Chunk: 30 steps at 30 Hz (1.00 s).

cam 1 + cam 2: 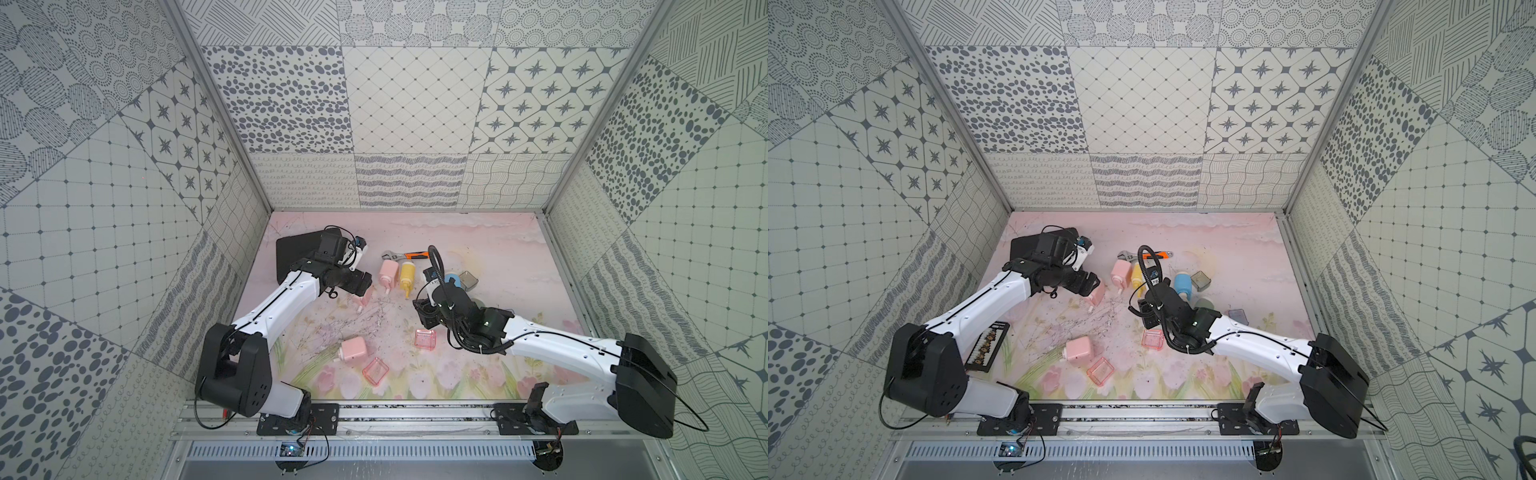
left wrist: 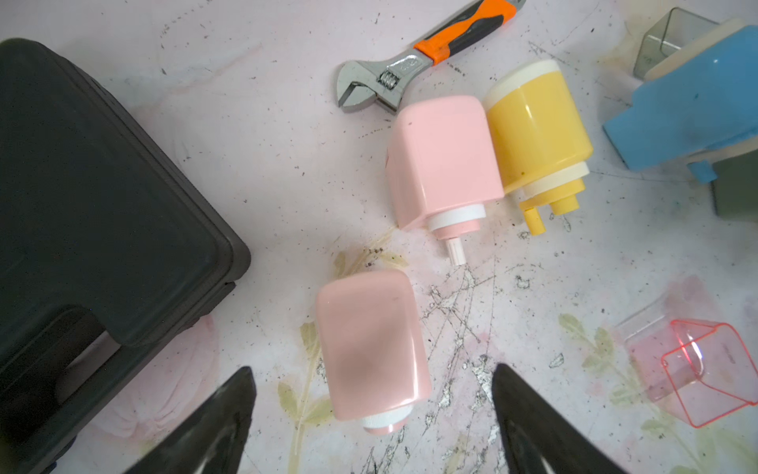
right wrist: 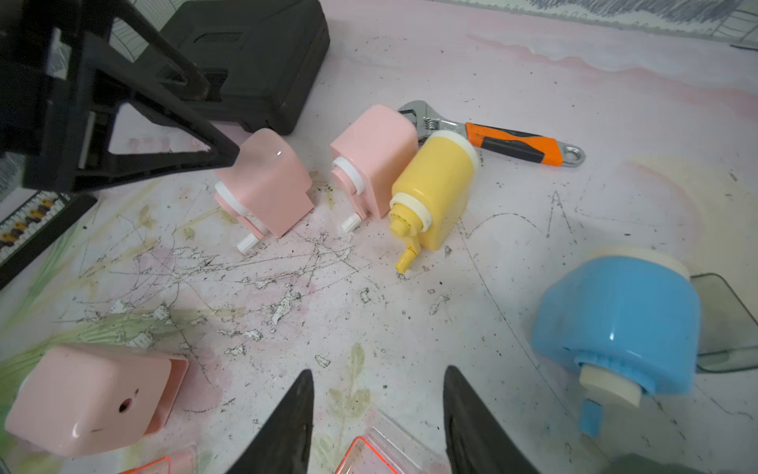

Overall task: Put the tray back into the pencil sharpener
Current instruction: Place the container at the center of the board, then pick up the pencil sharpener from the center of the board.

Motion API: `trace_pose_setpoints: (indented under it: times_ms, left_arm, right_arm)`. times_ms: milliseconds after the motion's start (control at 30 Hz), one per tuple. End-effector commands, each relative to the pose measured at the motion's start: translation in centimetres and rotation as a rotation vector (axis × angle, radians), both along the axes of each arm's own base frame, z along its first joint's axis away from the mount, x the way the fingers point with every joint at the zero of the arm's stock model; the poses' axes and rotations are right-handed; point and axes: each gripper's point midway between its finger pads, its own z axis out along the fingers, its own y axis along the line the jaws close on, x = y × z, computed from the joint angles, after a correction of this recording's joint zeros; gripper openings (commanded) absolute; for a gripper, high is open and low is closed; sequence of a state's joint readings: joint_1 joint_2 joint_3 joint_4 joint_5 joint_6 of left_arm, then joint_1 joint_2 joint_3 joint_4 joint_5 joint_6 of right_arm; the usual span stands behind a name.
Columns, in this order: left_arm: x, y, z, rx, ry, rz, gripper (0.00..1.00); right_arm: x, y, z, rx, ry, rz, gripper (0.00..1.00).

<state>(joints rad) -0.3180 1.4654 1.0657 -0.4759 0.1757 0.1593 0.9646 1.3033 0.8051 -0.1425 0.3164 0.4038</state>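
My left gripper (image 2: pixel 372 369) is open, its jaws wide on either side of a pink pencil sharpener (image 2: pixel 371 349) lying on the mat, without touching it. My right gripper (image 3: pixel 378 369) is open too, above a corner of a clear pink tray (image 3: pixel 369 455), which in a top view lies at mid-table (image 1: pixel 426 338). A second clear pink tray (image 1: pixel 375 370) sits near the front, beside another pink sharpener (image 1: pixel 353 349) whose empty slot faces it. A third pink sharpener (image 1: pixel 388 272), a yellow one (image 1: pixel 407 274) and a blue one (image 1: pixel 1182 284) lie further back.
A black case (image 1: pixel 297 253) stands at the back left, and an orange-handled wrench (image 1: pixel 405 255) lies behind the sharpeners. Grey trays (image 1: pixel 1200 280) (image 1: pixel 1238 316) sit near the blue sharpener. A black abacus-like bar (image 1: pixel 987 345) lies at the left. Patterned walls enclose the mat.
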Motion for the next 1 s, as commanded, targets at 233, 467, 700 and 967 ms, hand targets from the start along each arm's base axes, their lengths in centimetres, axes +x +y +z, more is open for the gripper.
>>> trace_pose_setpoints:
  times_ms: [233, 467, 700, 967]
  left_arm:
    - [0.0, 0.3, -4.0, 0.124, 0.127, 0.032, 0.93]
    - [0.1, -0.2, -6.1, 0.177, 0.172, 0.035, 0.83]
    - [0.0, -0.4, -7.1, 0.191, 0.191, 0.019, 0.69]
    - [0.1, 0.1, -6.7, 0.225, 0.151, -0.003, 0.49]
  right_arm:
    - [-0.4, -4.3, 1.3, 0.133, 0.035, -0.243, 0.52]
    - [-0.5, -4.2, 0.7, 0.126, 0.072, -0.254, 0.52]
    - [-0.6, -4.2, 0.5, 0.113, 0.084, -0.259, 0.51]
    - [-0.7, -4.5, 0.5, 0.123, 0.099, -0.279, 0.51]
